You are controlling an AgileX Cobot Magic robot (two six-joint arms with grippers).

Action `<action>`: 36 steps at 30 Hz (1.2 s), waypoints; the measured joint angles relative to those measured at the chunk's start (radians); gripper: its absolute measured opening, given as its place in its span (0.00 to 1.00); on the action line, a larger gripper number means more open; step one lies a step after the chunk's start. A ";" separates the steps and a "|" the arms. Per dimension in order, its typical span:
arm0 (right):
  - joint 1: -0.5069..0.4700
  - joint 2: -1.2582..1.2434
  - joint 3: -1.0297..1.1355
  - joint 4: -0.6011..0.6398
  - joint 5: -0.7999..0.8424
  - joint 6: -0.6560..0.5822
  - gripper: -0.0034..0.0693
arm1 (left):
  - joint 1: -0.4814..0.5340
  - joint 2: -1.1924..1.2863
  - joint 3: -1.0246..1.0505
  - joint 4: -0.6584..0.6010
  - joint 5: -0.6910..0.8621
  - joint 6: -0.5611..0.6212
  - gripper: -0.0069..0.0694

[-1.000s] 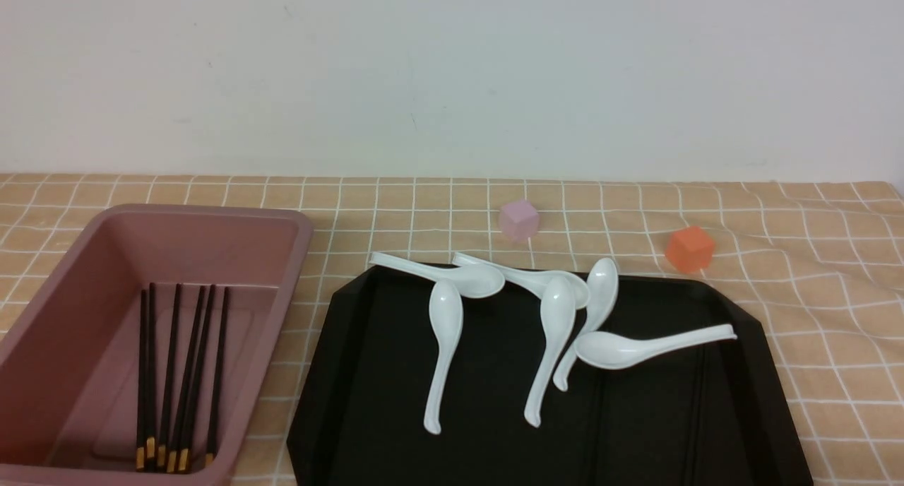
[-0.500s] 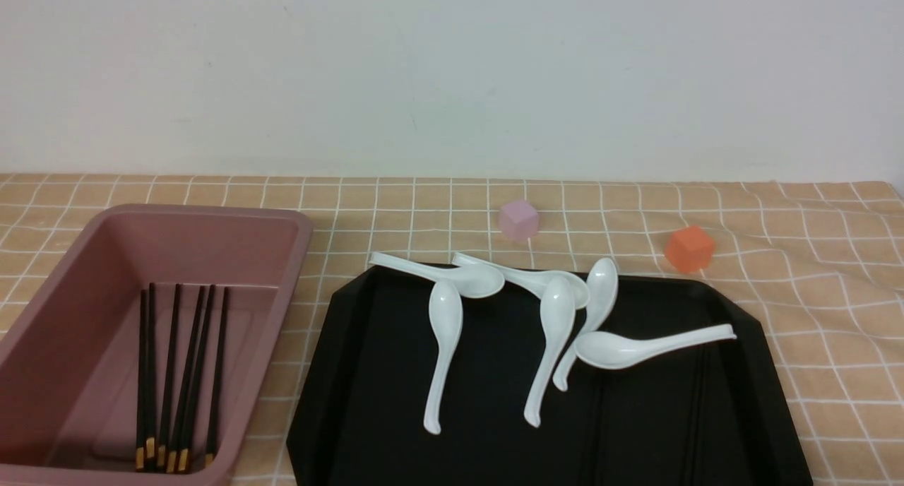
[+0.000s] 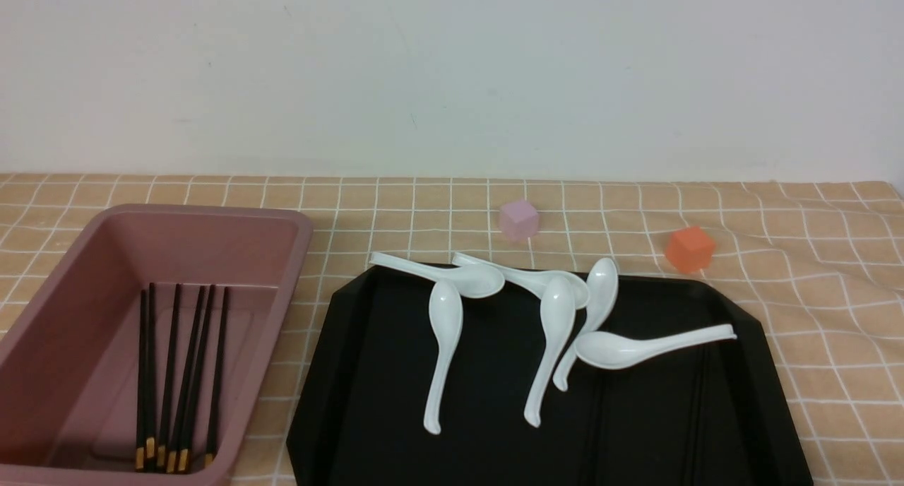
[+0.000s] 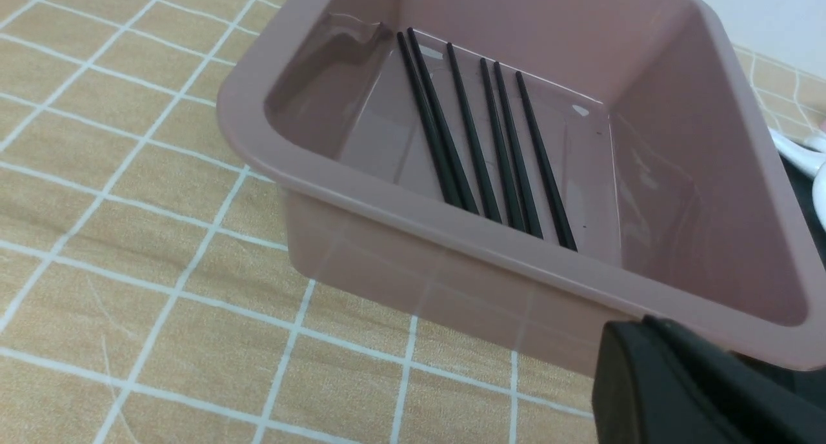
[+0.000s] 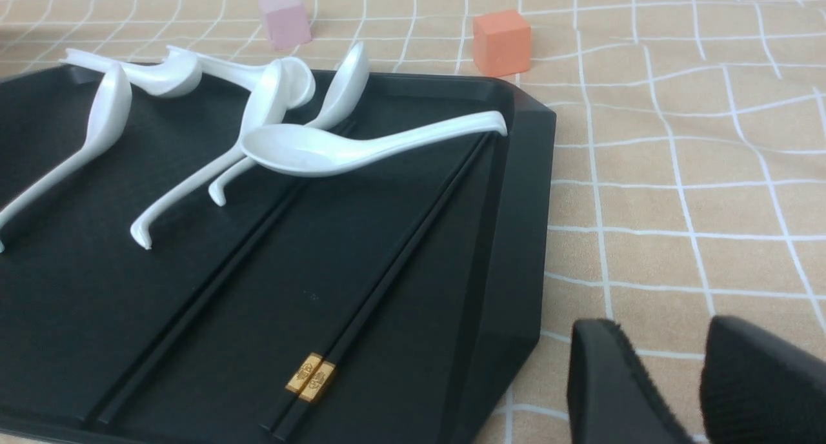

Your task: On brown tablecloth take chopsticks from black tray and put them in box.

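Several black chopsticks with gold bands lie in the dusty-pink box at the left; they also show in the left wrist view. On the black tray, a pair of chopsticks lies along the right side, and another dark pair lies beside it under the spoons. My left gripper is shut and empty, just outside the box's near wall. My right gripper is open and empty over the brown tablecloth, right of the tray. Neither gripper shows in the front view.
Several white ceramic spoons lie across the far half of the tray, one resting over the chopsticks' far ends. A small pink cube and an orange cube stand on the cloth behind the tray. The cloth is wrinkled at the right.
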 joint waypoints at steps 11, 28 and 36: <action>0.000 0.000 0.000 0.000 0.000 0.000 0.38 | 0.000 0.000 0.000 0.000 0.000 0.000 0.12; 0.000 0.000 0.000 0.000 0.000 0.000 0.38 | 0.000 0.000 0.000 0.000 0.000 0.000 0.14; 0.000 0.000 0.000 0.000 0.000 0.000 0.38 | 0.000 0.000 0.000 0.000 0.000 0.000 0.14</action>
